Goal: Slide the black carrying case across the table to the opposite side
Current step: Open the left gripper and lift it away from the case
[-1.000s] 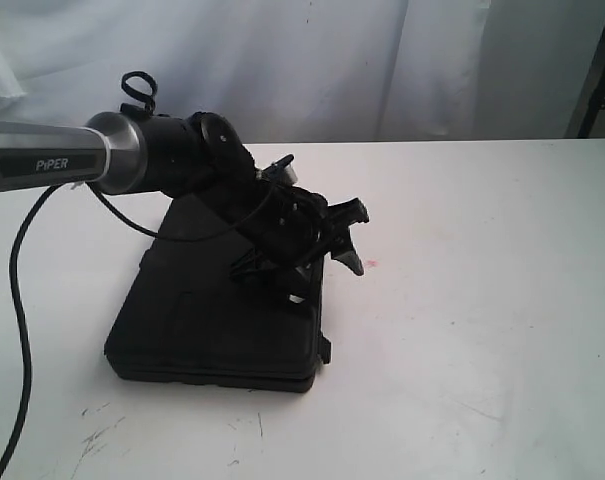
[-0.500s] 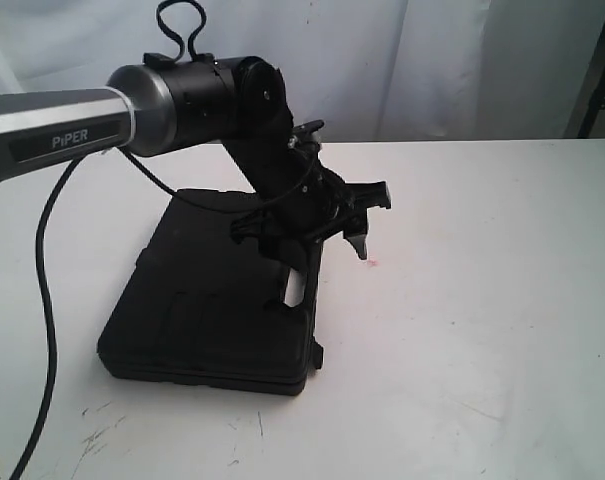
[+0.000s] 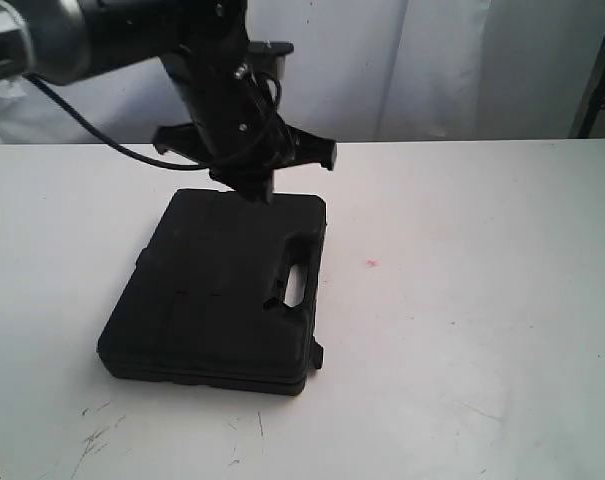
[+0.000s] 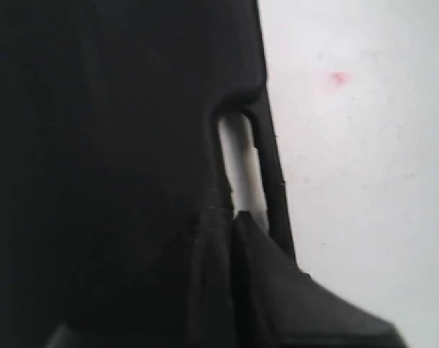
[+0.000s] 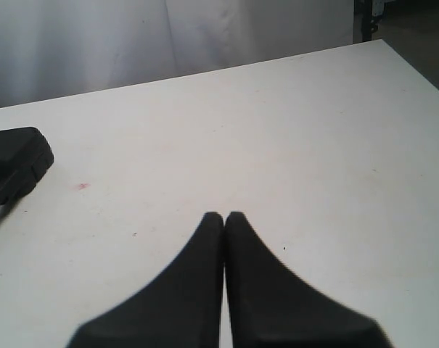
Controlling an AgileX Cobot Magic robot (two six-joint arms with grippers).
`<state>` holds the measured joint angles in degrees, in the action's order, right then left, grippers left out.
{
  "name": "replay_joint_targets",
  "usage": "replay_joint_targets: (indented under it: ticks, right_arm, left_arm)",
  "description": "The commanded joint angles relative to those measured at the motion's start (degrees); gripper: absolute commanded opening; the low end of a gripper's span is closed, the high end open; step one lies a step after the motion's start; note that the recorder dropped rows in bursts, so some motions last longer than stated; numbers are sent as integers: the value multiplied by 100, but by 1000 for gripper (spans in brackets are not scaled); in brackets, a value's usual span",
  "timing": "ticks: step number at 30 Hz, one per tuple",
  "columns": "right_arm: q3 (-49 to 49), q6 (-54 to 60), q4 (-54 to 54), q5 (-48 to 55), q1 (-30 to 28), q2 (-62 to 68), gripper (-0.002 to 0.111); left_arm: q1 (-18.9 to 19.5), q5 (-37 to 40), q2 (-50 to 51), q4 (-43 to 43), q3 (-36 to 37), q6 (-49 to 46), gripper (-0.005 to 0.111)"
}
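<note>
Backdrop: white curtain [image 3: 432, 70] hangs in folds behind the work area, beyond both grippers.
Surface: white table [image 3: 482, 300] spreads wide beneath the two grippers, bare on the right gripper's side.
Left arm: black and silver left arm [image 3: 112, 30] reaches in from above, a black cable [image 3: 112, 150] looping down from it to the wrist.
Task object: black carrying case [image 3: 212, 290] lies flat and closed on the table, directly under the left gripper and well away from the right one. Only one rounded corner of it shows at the edge of the right wrist view.
Left gripper: left gripper [image 3: 263, 193] points straight down over the case's edge farthest from the exterior camera. Its fingers [image 4: 277, 290] are slightly apart and still closing, with nothing between them. The tip is well clear of the lid.
Right gripper: right gripper [image 5: 225, 217] sits over bare tabletop with its two dark fingers drawn tight together, holding nothing.
Handle: handle slot [image 3: 294, 285] is cut into the case on the side facing the right gripper; white table shows through it.
Marks: small red mark [image 3: 371, 264] lies on the table between the case and the right gripper. Dark scuffs [image 3: 97, 435] streak the tabletop near the case's camera-side corner.
</note>
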<state>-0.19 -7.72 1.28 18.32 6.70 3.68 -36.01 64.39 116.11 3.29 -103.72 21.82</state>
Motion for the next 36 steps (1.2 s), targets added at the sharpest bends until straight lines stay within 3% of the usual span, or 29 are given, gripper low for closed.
replay_joint_targets:
  ticks: [1, 12, 18, 25, 36]
  right_arm:
    - [19, 26, 14, -27, -45, -36, 0]
    - [19, 26, 14, -27, -45, -36, 0]
    - [19, 26, 14, -27, -45, -36, 0]
    - [19, 26, 14, -27, -45, -36, 0]
    - [19, 26, 14, -27, -45, -36, 0]
  left_arm:
    - [5, -639, -956, 469, 742, 339, 0]
    - [5, -3057, -3474, 404, 3988, 325, 0]
    - [5, -3980, -4655, 311, 5276, 327, 0]
    - [5, -3865, -5505, 1149, 5621, 317, 0]
    - [5, -3896, -6250, 1317, 5621, 178, 0]
